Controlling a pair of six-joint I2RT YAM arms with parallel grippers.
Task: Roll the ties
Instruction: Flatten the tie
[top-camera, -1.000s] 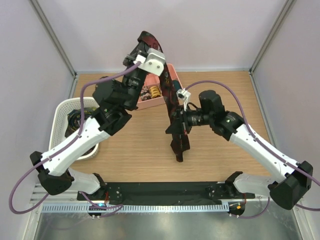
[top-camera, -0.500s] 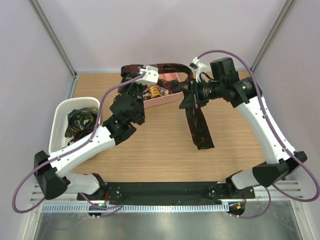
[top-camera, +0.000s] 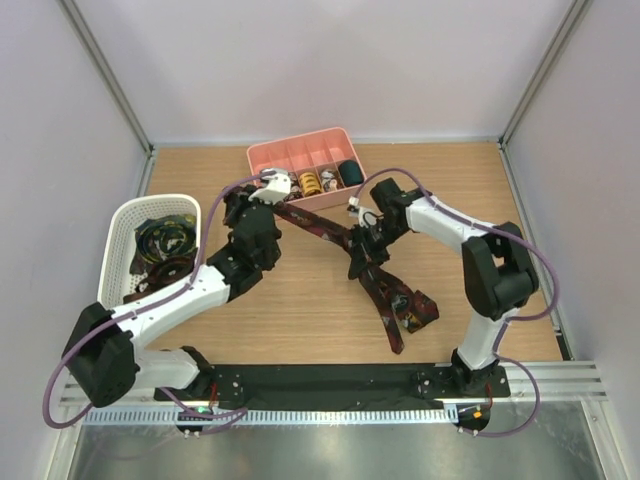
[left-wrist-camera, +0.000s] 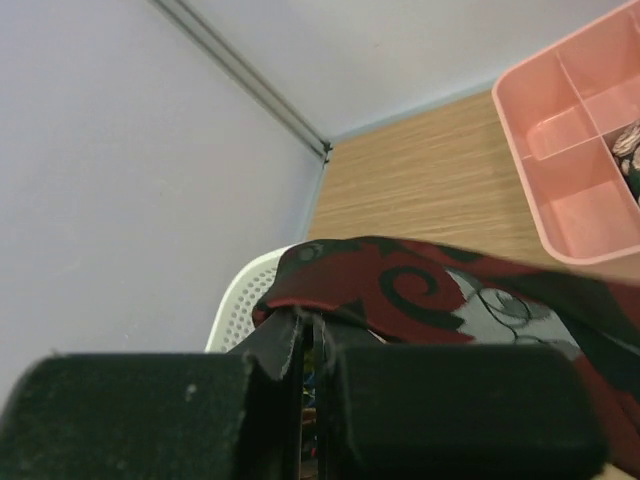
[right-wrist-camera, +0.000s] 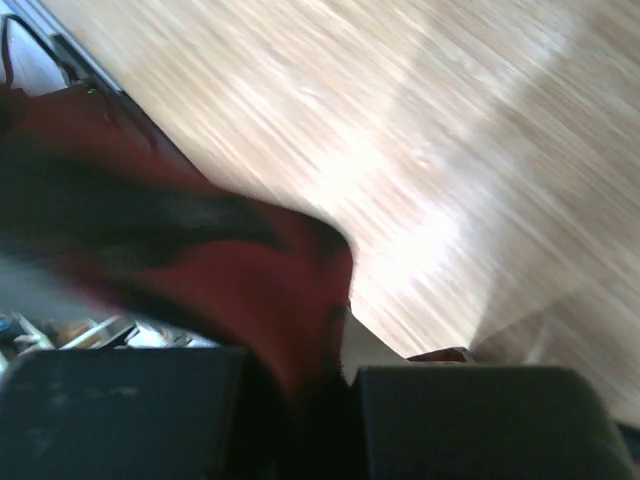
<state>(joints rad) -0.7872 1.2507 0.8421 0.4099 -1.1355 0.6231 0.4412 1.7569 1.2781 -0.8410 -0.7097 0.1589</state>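
Bends both arms over the wood-grain surface (top-camera: 470, 175). Clamps left end effector (top-camera: 272, 197) (left-wrist-camera: 310, 335) shut on one end of the tie (top-camera: 322, 229) (left-wrist-camera: 390, 290), and right end effector (top-camera: 361, 243) (right-wrist-camera: 345, 372) shut on its middle. Stretches dark, red-swirled fabric between them, with the rest lying crumpled on the surface nearer the bases.

Tie (right-wrist-camera: 270, 290) blurred in right wrist view, pink tray (left-wrist-camera: 575, 205) cropped
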